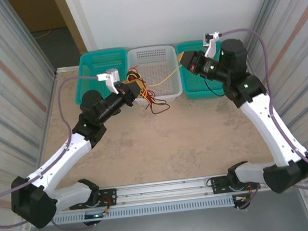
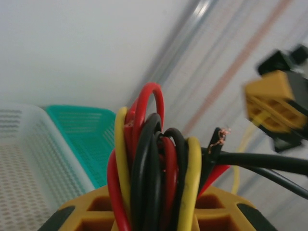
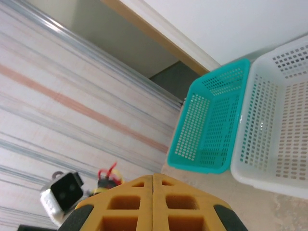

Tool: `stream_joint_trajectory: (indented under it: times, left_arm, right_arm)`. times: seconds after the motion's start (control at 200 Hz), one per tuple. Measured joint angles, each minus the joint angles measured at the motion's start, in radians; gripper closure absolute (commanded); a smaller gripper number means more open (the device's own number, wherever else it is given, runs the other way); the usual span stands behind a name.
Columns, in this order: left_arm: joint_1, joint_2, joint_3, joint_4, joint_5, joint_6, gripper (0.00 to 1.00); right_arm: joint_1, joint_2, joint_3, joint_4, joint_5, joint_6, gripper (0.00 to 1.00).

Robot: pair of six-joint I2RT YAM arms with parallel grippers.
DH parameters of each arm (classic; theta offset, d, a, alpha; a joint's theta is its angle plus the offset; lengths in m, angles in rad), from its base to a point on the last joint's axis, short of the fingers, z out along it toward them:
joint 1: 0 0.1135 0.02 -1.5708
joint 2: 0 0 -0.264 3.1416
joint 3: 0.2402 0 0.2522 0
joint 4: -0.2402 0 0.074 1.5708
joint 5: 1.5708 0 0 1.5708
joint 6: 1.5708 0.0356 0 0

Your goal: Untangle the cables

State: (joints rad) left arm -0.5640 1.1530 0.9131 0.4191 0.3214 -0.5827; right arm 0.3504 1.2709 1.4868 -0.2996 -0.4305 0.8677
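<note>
My left gripper [image 1: 135,89] hangs over the front left corner of the white basket [image 1: 162,57], shut on a bundle of red, black and yellow cables [image 2: 154,163]. Loose ends of the cables [image 1: 155,101] dangle down to the table in front of the basket. One yellow cable [image 1: 166,76] runs slack from the bundle up to my right gripper [image 1: 183,62], which is shut on its end at the white basket's right rim. In the left wrist view the right gripper [image 2: 276,103] shows with the yellow cable [image 2: 239,159] trailing below it. The right gripper [image 3: 153,192] has its pads pressed together.
A teal basket [image 1: 97,69] stands left of the white one and another teal basket [image 1: 195,87] right of it, all along the back wall. A thin black wire [image 1: 213,92] loops over the right basket's front. Corrugated walls close both sides.
</note>
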Motion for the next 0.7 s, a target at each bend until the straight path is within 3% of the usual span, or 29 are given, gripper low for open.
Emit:
stream_joint_trajectory:
  times: [0.175, 0.341, 0.556, 0.701]
  left_arm:
    - [-0.001, 0.009, 0.014, 0.042, 0.183, -0.108, 1.00]
    - [-0.001, 0.035, 0.044, 0.161, 0.256, -0.219, 1.00]
    - [0.004, 0.076, 0.124, 0.227, 0.268, -0.282, 1.00]
    - [0.039, 0.080, 0.148, 0.277, 0.209, -0.290, 1.00]
  right_arm:
    - [-0.072, 0.127, 0.018, 0.049, -0.100, 0.017, 1.00]
    - [-0.061, 0.241, -0.016, 0.176, -0.143, 0.079, 1.00]
    - [0.035, 0.316, -0.111, 0.318, -0.138, 0.146, 1.00]
    - [0.133, 0.332, -0.242, 0.467, -0.114, 0.212, 1.00]
